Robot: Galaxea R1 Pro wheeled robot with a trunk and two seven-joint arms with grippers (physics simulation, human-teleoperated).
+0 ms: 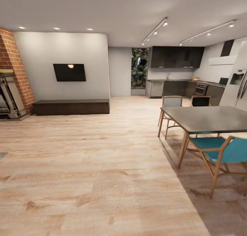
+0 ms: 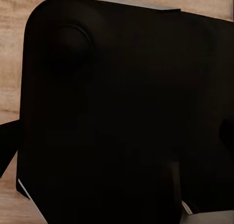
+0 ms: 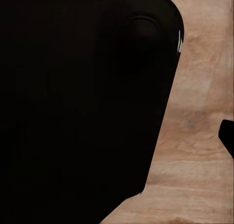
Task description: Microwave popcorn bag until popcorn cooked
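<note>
Floor (image 1: 85, 167) is taking up the near part of the head view: pale wood planks, running back toward the far walls. Wrist views are showing a black robot body panel (image 2: 122, 112) close up, the same wood floor behind it; gripper fingers aren't making themselves out in either, so can't tell if either claw is released or clenched.

Dining table (image 1: 206, 119) is standing at mid right, dark top on wooden legs. Teal chair (image 1: 219, 153) is sitting at its near side, two more chairs (image 1: 171, 102) at its far side.

Low dark bench (image 1: 71, 107) is sitting at left against the wall, TV (image 1: 69, 72) hanging above it, brick fireplace (image 1: 12, 75) at far left.

Kitchen is sitting farthest back, right: countertop (image 1: 178, 80) running under dark upper cabinets (image 1: 176, 57), oven (image 1: 200, 88) in the run, fridge (image 1: 236, 88) at right edge. Popcorn bag and microwave are too small to make out at this range.
</note>
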